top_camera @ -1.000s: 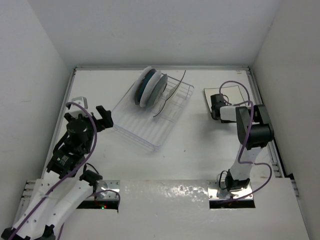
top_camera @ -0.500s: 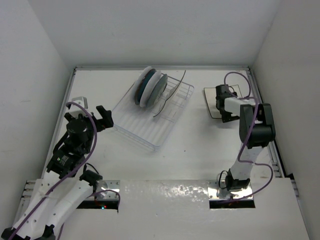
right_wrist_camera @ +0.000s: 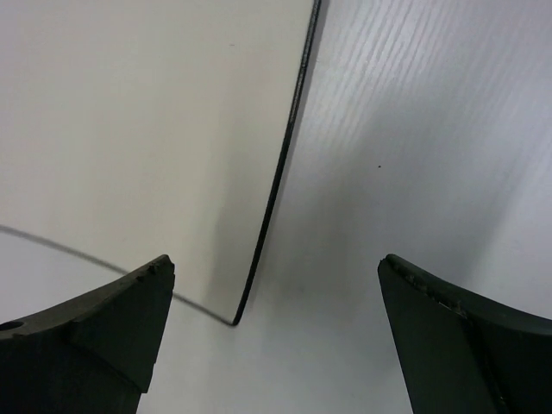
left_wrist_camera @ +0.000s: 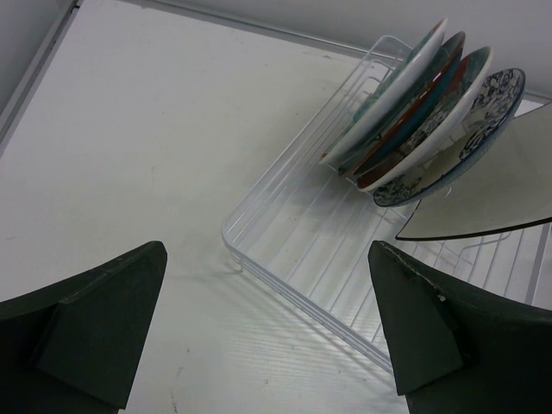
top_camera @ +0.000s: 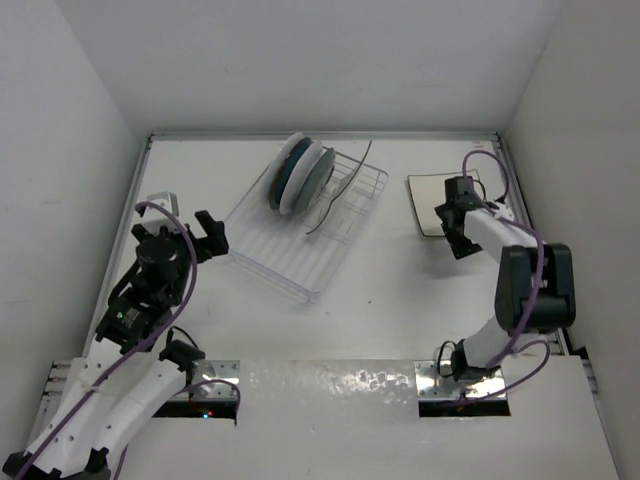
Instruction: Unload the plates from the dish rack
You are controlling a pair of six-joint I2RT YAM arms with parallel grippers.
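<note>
Moved since prev: my right end effector [top_camera: 449,228] rose a little over the square cream plate [top_camera: 425,195] & spread its fingers; elbow swung out right. Left arm & rack look unchanged.
Right end effector: fingers wide apart, nothing between; wrist view looks down on that plate's dark-rimmed corner lying flat on the counter [top_camera: 400,300].
Left end effector [top_camera: 212,234]: fingers apart, empty, just beside the dish rack [top_camera: 290,255] near-left corner.
Unloaded: 1 square plate, far right, well apart from rack.
Left in rack: round plates [top_camera: 300,172] upright & packed together at far end; blue floral plate [left_wrist_camera: 496,99] is outermost of the stack, red-and-teal plate [left_wrist_camera: 414,108] behind it; 2nd square plate [left_wrist_camera: 492,190] stands tilted, apart from them.
Handling (my guess): glazed, stiff, no give; slippery, chips if knocked on wire; fairly heavy for a pinch.
Where to grip: upper exposed rim, fingers across the thickness; leaning square one first, since it's outermost. Lift clear of prongs before swinging.
</note>
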